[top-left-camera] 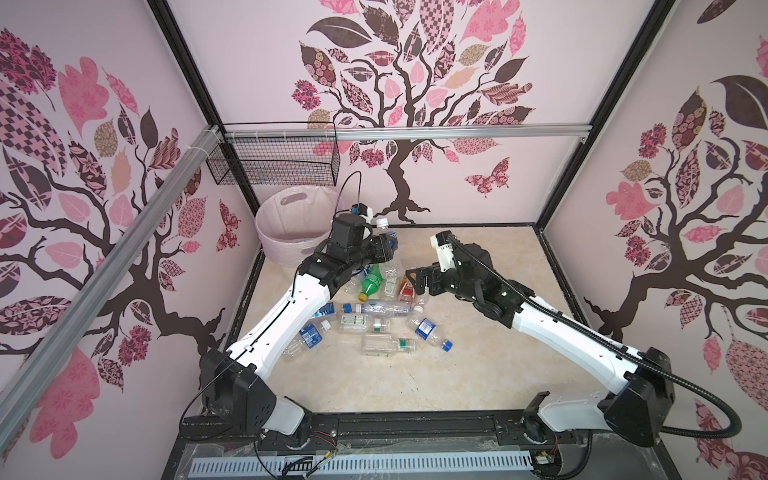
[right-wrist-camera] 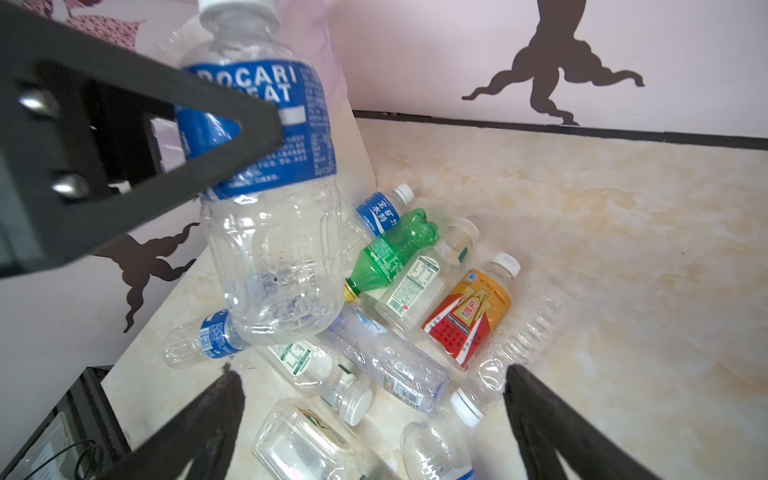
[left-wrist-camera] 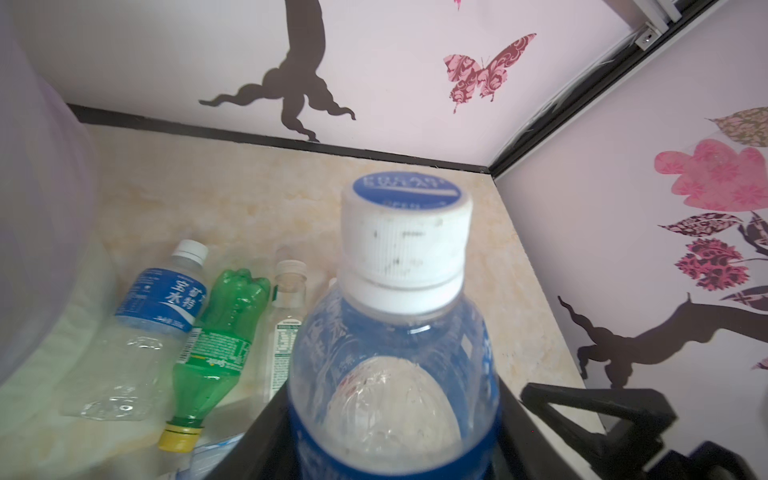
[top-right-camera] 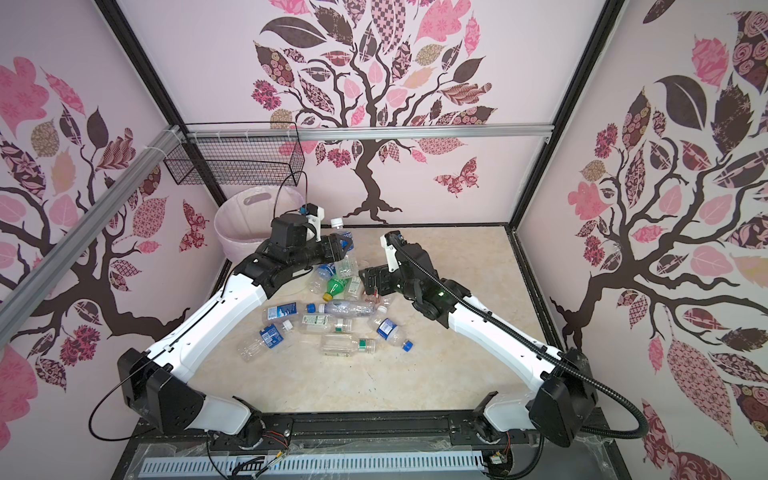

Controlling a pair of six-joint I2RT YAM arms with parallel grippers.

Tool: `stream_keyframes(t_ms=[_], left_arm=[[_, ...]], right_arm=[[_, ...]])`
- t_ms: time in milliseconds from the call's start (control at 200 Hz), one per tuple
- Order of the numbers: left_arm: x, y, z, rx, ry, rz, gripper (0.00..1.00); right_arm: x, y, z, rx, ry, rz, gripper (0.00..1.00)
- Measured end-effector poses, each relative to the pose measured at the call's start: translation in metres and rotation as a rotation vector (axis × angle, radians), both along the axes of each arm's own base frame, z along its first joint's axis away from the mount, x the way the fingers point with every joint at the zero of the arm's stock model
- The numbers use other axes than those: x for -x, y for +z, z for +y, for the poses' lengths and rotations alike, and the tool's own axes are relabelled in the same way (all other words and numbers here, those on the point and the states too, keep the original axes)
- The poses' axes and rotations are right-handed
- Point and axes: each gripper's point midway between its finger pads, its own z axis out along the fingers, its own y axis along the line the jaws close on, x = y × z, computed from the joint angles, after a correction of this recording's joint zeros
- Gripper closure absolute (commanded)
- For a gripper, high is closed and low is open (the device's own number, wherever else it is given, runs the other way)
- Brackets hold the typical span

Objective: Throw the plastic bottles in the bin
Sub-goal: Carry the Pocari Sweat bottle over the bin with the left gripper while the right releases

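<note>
My left gripper (top-left-camera: 384, 246) (left-wrist-camera: 395, 451) is shut on a clear plastic bottle (left-wrist-camera: 395, 353) (right-wrist-camera: 266, 208) with a blue label and a white cap. It holds the bottle upright above the table, just right of the bin (top-left-camera: 278, 249) (top-right-camera: 232, 241). The bin is a pale pink tub with a liner, at the back left. Several more plastic bottles lie in a pile mid-table, among them a green one (top-left-camera: 371, 282) (right-wrist-camera: 390, 249) and an orange-red one (right-wrist-camera: 469, 311). My right gripper (top-left-camera: 415, 283) (right-wrist-camera: 374, 376) hangs open over the pile's right side, holding nothing.
A black wire basket (top-left-camera: 282, 162) hangs on the back wall above the bin. The marble-look table (top-left-camera: 457, 374) is walled on three sides. Clear bottles (top-left-camera: 388, 345) lie toward the front of the pile. Both arms reach inward from the front corners.
</note>
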Motion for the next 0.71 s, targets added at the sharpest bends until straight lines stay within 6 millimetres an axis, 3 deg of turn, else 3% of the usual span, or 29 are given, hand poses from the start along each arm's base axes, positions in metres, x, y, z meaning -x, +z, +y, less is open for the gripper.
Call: stream_keyframes(t_ms=[120, 290, 705], left_arm=[[-0.001, 0.017, 0.018, -0.073, 0.041, -0.059, 0.48], [-0.007, 0.048, 0.046, -0.129, 0.106, -0.149, 0.49], [-0.03, 0.094, 0.157, -0.159, 0.372, -0.245, 0.49]], right_arm=[[-0.002, 0.027, 0.004, -0.036, 0.009, -0.043, 0.0], [-0.001, 0.049, 0.02, -0.051, 0.049, -0.081, 0.0], [0.005, 0.06, 0.086, -0.011, 0.209, -0.075, 0.0]])
